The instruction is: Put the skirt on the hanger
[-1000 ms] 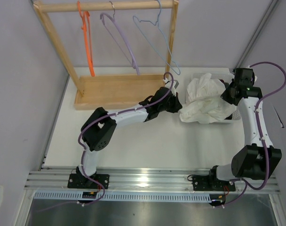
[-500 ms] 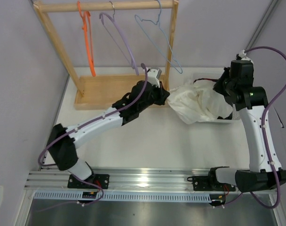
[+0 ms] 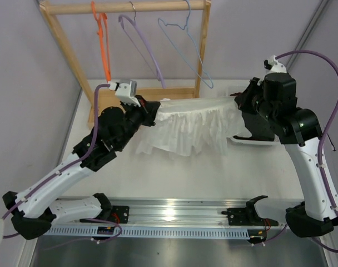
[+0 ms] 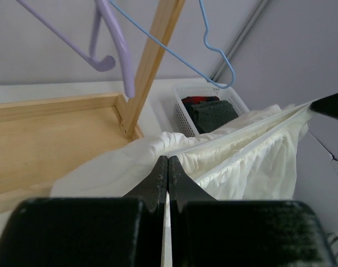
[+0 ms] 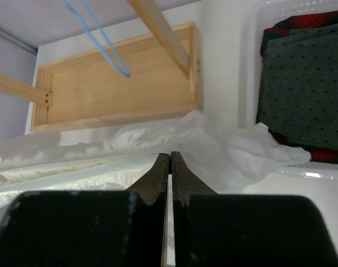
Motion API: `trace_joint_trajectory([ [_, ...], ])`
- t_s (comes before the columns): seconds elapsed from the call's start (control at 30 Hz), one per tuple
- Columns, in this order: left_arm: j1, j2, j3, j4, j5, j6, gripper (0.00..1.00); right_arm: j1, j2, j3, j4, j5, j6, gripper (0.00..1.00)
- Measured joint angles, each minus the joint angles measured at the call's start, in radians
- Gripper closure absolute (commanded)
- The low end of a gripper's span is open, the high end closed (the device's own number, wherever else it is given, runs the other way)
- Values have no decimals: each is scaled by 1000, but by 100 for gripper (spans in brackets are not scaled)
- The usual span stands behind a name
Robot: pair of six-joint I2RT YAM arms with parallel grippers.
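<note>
The white ruffled skirt [image 3: 194,127] hangs stretched in the air between my two grippers, waistband taut, frills drooping toward the table. My left gripper [image 3: 153,113] is shut on its left end; in the left wrist view the gripper [image 4: 167,163] pinches the fabric [image 4: 241,150]. My right gripper [image 3: 239,103] is shut on the right end; in the right wrist view the gripper [image 5: 169,158] pinches the skirt [image 5: 174,136]. The orange hanger [image 3: 104,53] hangs at the left of the wooden rail [image 3: 127,6], well behind and left of the skirt.
A lilac hanger [image 3: 142,47] and a pale blue wire hanger [image 3: 185,47] hang on the same rack. The rack's wooden base [image 3: 102,108] lies behind the skirt. A white basket [image 5: 252,67] with dark folded cloth [image 5: 302,83] stands at the back right.
Both arms have lifted and pulled apart. The skirt, bunched over the basket before, is now out of it and spread wide between the grippers. The left arm swung left and up.
</note>
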Motion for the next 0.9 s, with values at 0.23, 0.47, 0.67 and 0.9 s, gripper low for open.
trace_joint_trajectory([
  [0.23,48,-2,0,-73,-54,45,100,53,48,-31,55,-26,11,100],
  [0.47,267,116,2,-127,56,48,100,76,196,-58,150,-50,18,100],
  [0.67,341,140,12,-162,149,47,100,78,222,-132,221,-65,29,100],
  [0.9,349,49,-87,-171,200,32,100,113,167,-299,304,-63,77,100],
])
